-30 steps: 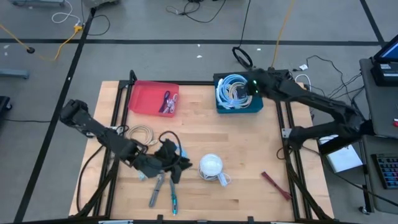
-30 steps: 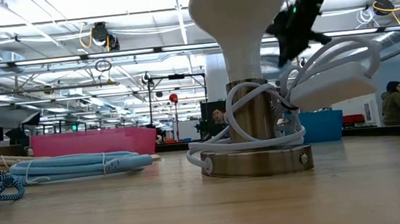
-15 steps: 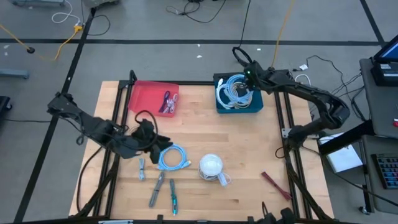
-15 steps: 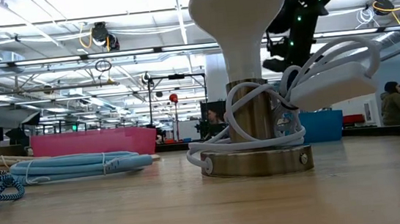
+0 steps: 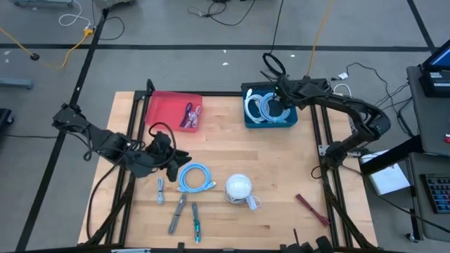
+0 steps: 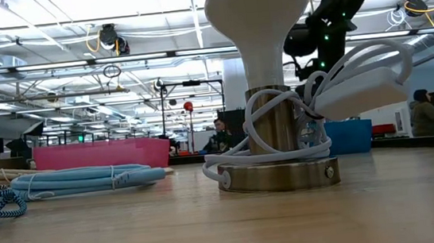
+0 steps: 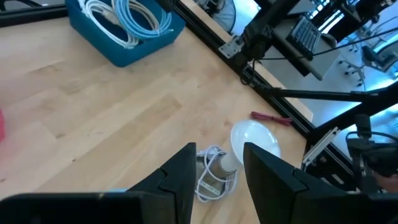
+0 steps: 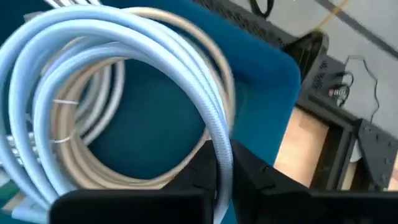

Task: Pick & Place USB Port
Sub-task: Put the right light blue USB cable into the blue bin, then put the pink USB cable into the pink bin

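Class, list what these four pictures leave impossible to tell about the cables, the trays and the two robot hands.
- Red tray contents: high view, too small to identify.
- Left hand: high view, a dark mass; open in the left wrist view.
- Right hand: right wrist view, shut on the light blue cable; its plug is cut off.
- Blue bin: low view, lamp hides its contents.

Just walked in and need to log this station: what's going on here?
Cable sorting. The right gripper is over the blue bin, its fingers shut on a light blue cable coiled there with others. The left gripper sits open above the table, holding nothing, beside a blue coiled cable. A white lamp, small tools and a red tray are also on the table.
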Robot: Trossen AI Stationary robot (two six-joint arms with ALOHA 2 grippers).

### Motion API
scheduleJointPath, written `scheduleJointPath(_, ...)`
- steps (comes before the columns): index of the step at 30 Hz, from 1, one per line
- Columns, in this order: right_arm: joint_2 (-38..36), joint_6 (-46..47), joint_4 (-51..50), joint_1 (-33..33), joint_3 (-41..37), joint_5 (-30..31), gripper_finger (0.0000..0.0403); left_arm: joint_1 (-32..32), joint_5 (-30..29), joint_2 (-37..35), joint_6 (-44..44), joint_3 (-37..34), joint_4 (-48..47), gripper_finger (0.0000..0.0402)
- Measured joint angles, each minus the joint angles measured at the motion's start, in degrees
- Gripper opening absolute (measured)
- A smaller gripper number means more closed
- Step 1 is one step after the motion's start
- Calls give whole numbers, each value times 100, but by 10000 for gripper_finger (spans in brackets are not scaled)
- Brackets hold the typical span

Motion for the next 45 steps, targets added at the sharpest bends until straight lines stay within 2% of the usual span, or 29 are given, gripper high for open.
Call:
scheduleJointPath(13,-200,404,-194,15,-33,166,209,-41,178,0,3,0,-127,136)
scheduleJointPath(17,-497,423,-192,15,-16,308,246,-87,176,0,-4,0,-125,136)
scheduleJointPath(22,-1040,361,116,15,265,199,267,-86,170,0,2,0,-125,136)
scheduleJointPath(25,-1459,461,624,12,511,-444,271,-23,170,0,44,0,-121,136)
scheduleJointPath(31,-2330,1158,1660,128,722,-2921,265,120,207,0,85,0,-103,136)
scheduleJointPath(34,-2813,1219,1436,476,723,-3835,260,125,296,0,147,0,-104,136)
scheduleJointPath(36,-3143,1206,920,849,723,-4082,258,125,327,0,196,0,-105,136)
scheduleJointPath(40,-3767,1262,-588,1806,721,-4075,256,125,422,0,323,0,-113,136)
scheduleJointPath(45,-4253,2325,-1553,3053,716,-4059,256,224,528,0,391,0,-127,136)
